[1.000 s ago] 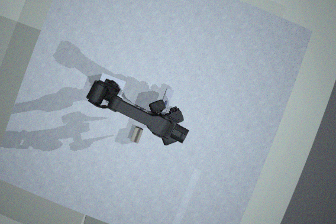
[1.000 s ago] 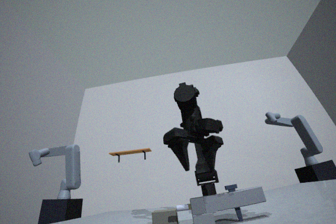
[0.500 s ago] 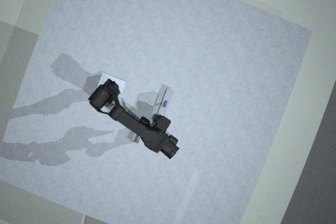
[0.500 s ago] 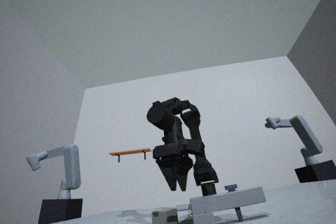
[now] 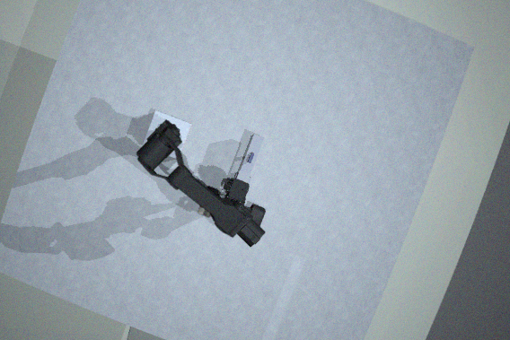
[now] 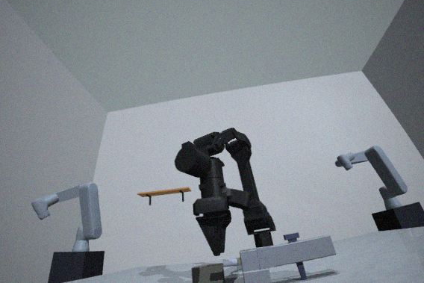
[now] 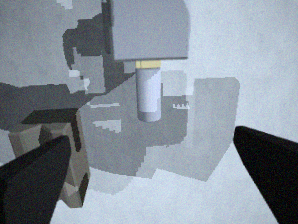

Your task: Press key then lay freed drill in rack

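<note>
We see the tool [image 7: 152,137] spread wide with nothing between its fingers. One dark finger [image 7: 35,175] sits at the lower left of the wrist view and the other at the lower right, well apart.

The drill [image 7: 148,95] shows as a pale round stub below a thin yellow collar. It juts out of the grey block [image 7: 150,27] at the top centre of that view, and the rest of it is hidden inside the block. Its long axis runs up and down the frame, and its free end points towards the gap between the fingers. The tool's opening runs left to right, so it lies across that axis — this is the relation the coming move turns on.

In the exterior view the tool [image 6: 216,250] hangs point-down just left of the block [image 6: 287,252]. It is above the stub [image 6: 231,262], not around it. The key [image 6: 291,237] has its head on top of the block and its blue stem shows beneath. We cannot tell from here whether it is pressed far enough.

A tan block [image 7: 75,165] lies at the lower left of the wrist view, near the stub, and we take it for the rack.

We judge that the tool must come down around the stub and close across it. It should then draw the drill straight along its axis, away from the block — a skewed pull could jam it.
</note>
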